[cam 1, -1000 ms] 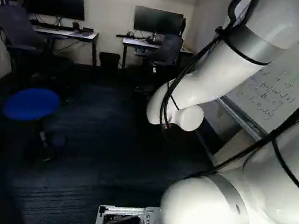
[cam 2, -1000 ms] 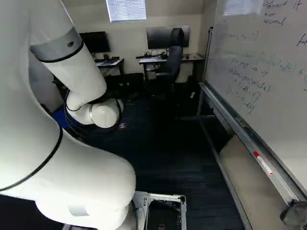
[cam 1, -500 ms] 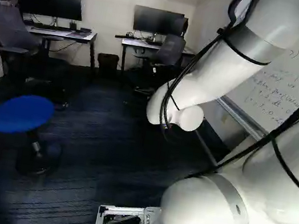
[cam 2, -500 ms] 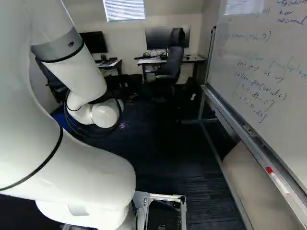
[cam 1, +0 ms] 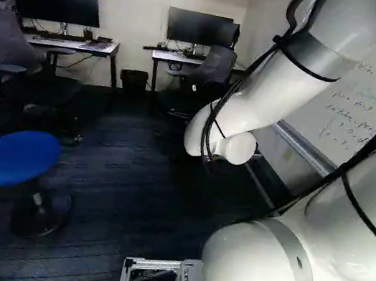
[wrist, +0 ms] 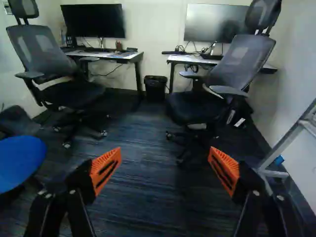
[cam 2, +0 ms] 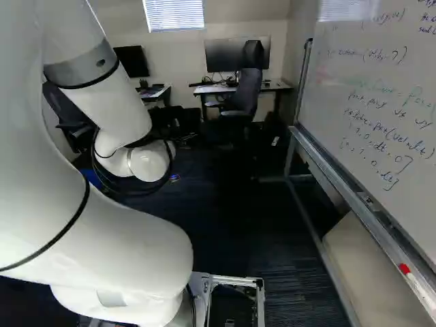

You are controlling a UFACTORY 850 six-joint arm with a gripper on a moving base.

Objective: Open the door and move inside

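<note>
Blue stool [cam 1: 17, 158]: on the floor, far left of the left base view
Mesh chair [cam 1: 8, 43]: at the left front corner of the first surface [cam 1: 59, 44]
Bin [cam 1: 134, 80]: on the floor between the surfaces
Second chair [cam 1: 211, 68]: near the right end of the second surface [cam 1: 172, 56]
Gripper [wrist: 165, 163]: released, orange pads [wrist: 105, 170] well apart
Whiteboard [cam 2: 378, 95]: right side, marker [cam 2: 412, 281] on its ledge
Door: I can't tell where

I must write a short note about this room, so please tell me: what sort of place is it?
Probably an office: desks with monitors, wheeled chairs and a whiteboard with handwriting suggest this.
</note>
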